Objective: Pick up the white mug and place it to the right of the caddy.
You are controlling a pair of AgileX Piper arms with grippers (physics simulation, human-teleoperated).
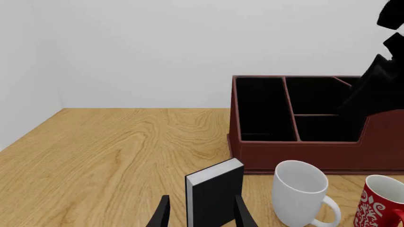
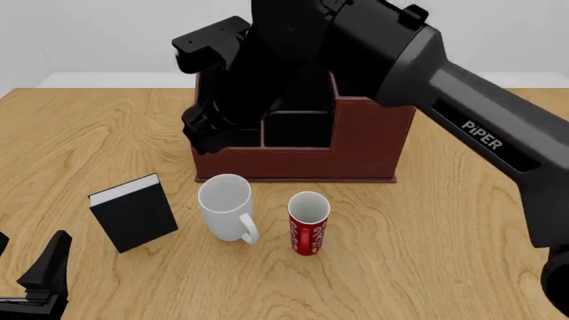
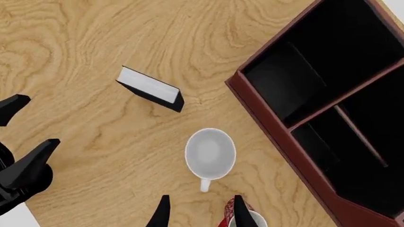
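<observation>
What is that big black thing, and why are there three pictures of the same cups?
It is a robot with two arms, drawn by a computer. One picture looks from above; the other two come from little cameras behind each pincer. The big right arm hangs high, its right pincer open above the glossy white ceramic mug. The left pincer waits low, open, holding nothing. On the wooden table also stand a red patterned mug, a black book with white pages and a big reddish-brown box with compartments.

Right gripper [image 3: 198,212] high, open (empty), left gripper [image 1: 200,213] low, open
</observation>
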